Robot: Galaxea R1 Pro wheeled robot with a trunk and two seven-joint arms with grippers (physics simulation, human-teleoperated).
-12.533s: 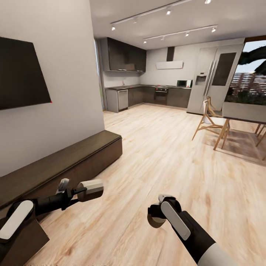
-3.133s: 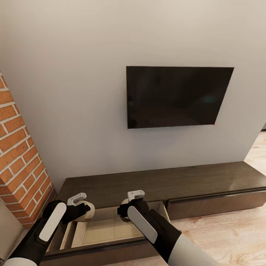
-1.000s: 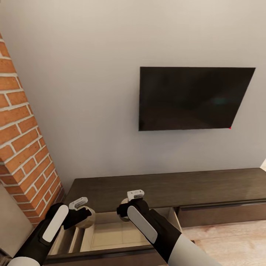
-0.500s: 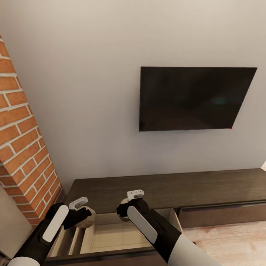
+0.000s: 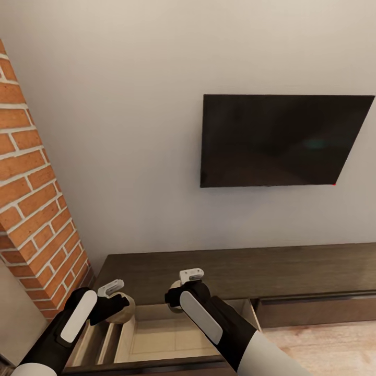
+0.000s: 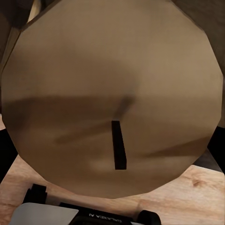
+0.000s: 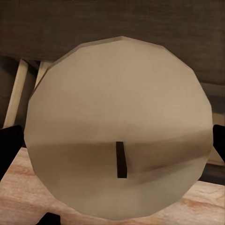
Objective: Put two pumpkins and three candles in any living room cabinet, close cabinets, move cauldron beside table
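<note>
Both grippers (image 5: pixel 117 308) (image 5: pixel 180 300) hold candles (image 6: pixel 112 93) (image 7: pixel 119 126) over open cabinet (image 5: pixel 219 269).

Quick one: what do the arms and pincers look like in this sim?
Both arms are matte black with a long white oval panel on the forearm; the right one turns white near the elbow. The left pincer and right pincer are black, each topped by a small white block. No cables show.

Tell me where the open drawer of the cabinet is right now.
In the head view, the open drawer sits at the cabinet's left end, beside the brick column, directly under both candle-holding claws.
</note>
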